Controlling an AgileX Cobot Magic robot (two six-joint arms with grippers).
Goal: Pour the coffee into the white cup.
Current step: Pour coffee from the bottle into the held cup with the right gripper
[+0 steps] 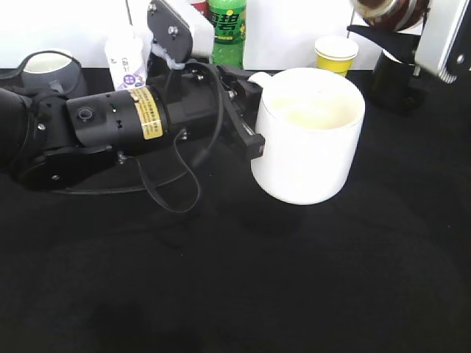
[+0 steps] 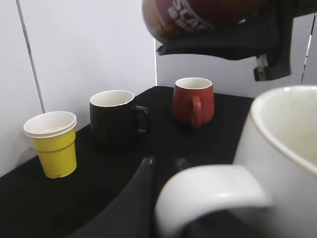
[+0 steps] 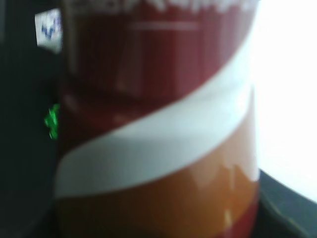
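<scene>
The white cup (image 1: 309, 143) is held up above the black table, right of centre. Its inside looks pale, with no dark liquid in it. My left gripper (image 1: 246, 118) is shut on the cup's handle (image 2: 208, 196), and its black finger (image 2: 148, 188) lies beside the handle. My right gripper (image 1: 390, 37) is shut on the coffee bottle (image 1: 386, 9), a brown and red bottle lying tilted high at the back right, above and behind the cup. The bottle also shows at the top of the left wrist view (image 2: 198, 17). It fills the right wrist view (image 3: 158, 119) and hides the fingers there.
A yellow paper cup (image 1: 336, 55), a black mug (image 1: 397, 84), a green bottle (image 1: 227, 29), a small white bottle (image 1: 125, 62) and a grey mug (image 1: 48, 70) stand along the back. The left wrist view shows a red mug (image 2: 193, 101) too.
</scene>
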